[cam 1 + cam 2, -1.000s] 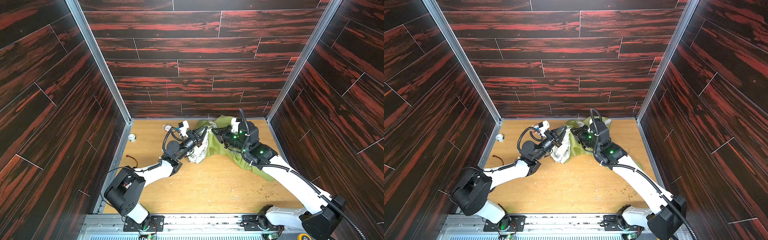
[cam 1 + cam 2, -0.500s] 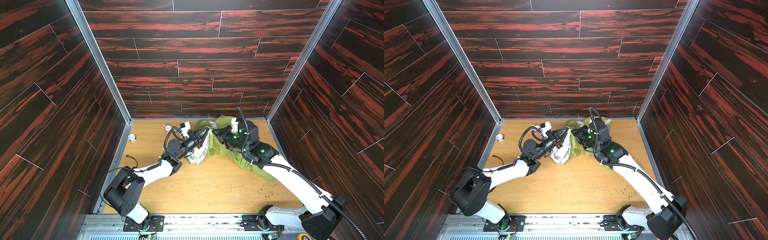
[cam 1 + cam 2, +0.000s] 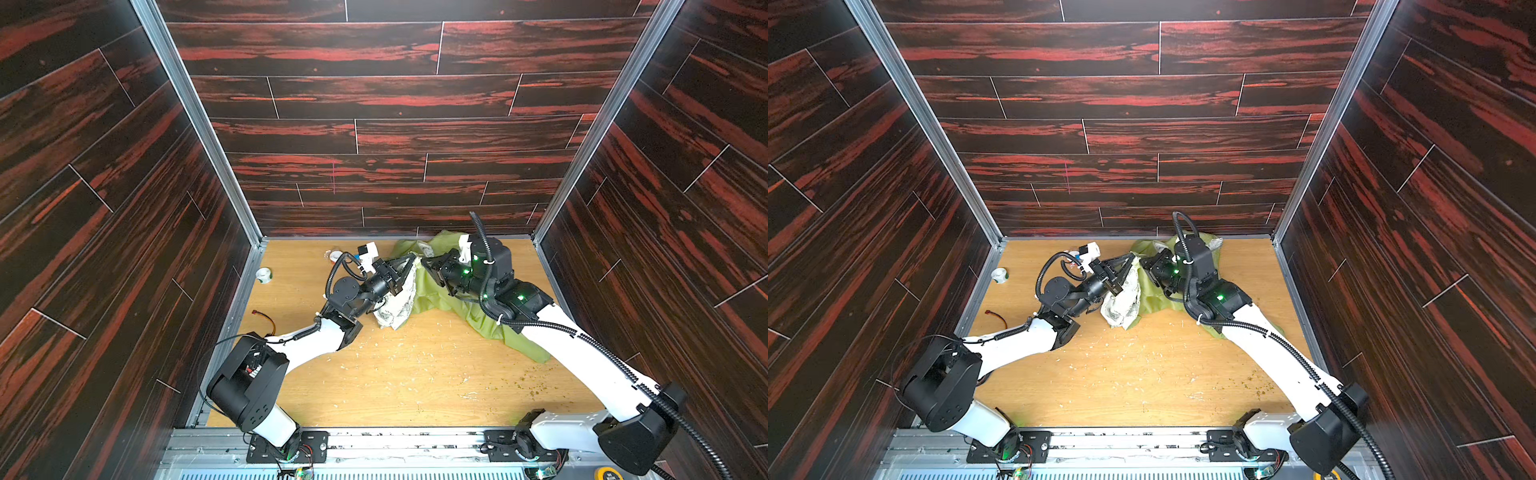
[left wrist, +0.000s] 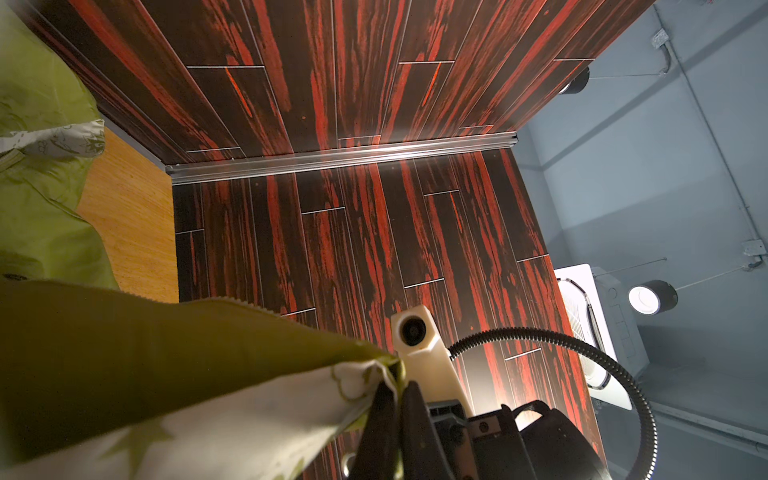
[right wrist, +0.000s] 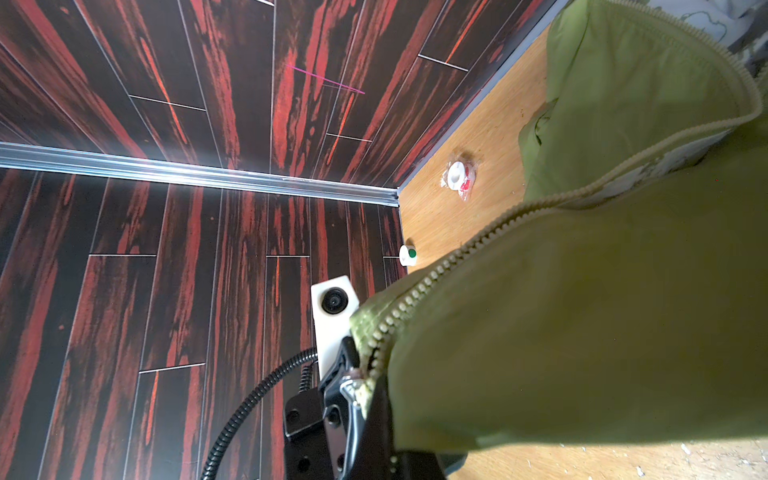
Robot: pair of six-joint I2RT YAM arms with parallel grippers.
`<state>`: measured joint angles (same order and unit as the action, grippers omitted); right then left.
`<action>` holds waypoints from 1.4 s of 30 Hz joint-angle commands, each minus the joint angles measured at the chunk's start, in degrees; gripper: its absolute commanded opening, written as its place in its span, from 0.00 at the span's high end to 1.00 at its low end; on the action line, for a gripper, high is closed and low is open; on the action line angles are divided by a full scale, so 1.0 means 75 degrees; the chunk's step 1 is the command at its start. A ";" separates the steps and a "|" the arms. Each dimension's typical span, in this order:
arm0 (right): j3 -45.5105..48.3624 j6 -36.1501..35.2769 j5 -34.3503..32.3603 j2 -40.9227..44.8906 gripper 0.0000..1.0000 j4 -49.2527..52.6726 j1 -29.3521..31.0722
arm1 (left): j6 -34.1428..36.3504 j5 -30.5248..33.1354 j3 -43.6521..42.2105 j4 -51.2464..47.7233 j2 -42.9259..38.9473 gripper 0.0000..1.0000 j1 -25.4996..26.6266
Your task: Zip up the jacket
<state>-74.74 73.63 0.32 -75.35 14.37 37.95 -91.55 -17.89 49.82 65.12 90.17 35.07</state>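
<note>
Near the back wall (image 3: pixel 374 137), crumpled lime-green jacket (image 3: pixel 436 291), pale lining (image 3: pixel 395 307) outward

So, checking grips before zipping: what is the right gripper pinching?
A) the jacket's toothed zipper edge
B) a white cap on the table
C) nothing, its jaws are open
A: in the right wrist view the right gripper is shut on the jacket along its zipper teeth.

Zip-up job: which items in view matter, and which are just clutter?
Job:
- jacket
- zipper teeth
- left claw and right claw, each shut on a jacket edge

Clutter:
- white cap with green dot
- small white-and-red item
- red wire
- scattered crumbs
</note>
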 commanded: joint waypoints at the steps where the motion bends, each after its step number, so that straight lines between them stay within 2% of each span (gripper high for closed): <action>1: 0.0027 -0.0055 0.0742 -0.0176 1.00 0.0469 0.0276 | -0.0041 -0.0162 0.0154 0.0419 -0.0397 1.00 0.0003; 14: -0.0326 -0.0157 0.0983 -0.0406 1.00 0.0375 0.0503 | 0.0062 -0.0363 0.0188 0.0187 -0.0451 1.00 -0.0024; 30: -0.0335 -0.0474 0.0490 0.0027 1.00 0.0160 0.0600 | 0.0394 -0.0714 -0.0042 -0.0352 -0.0591 1.00 -0.0032; 39: 0.0084 -0.0003 0.0579 0.0158 1.00 0.0129 0.0486 | 0.0359 -0.0610 0.0040 -0.0091 -0.0539 1.00 -0.0024; 42: 0.0303 0.0162 0.0556 0.0306 0.94 0.0003 0.0386 | 0.0335 -0.0610 -0.0039 -0.0027 -0.0550 1.00 -0.0024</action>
<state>-74.08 73.30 -0.58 -75.50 15.20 39.75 -89.34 -21.39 49.58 62.13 87.29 34.04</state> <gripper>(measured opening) 0.060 0.078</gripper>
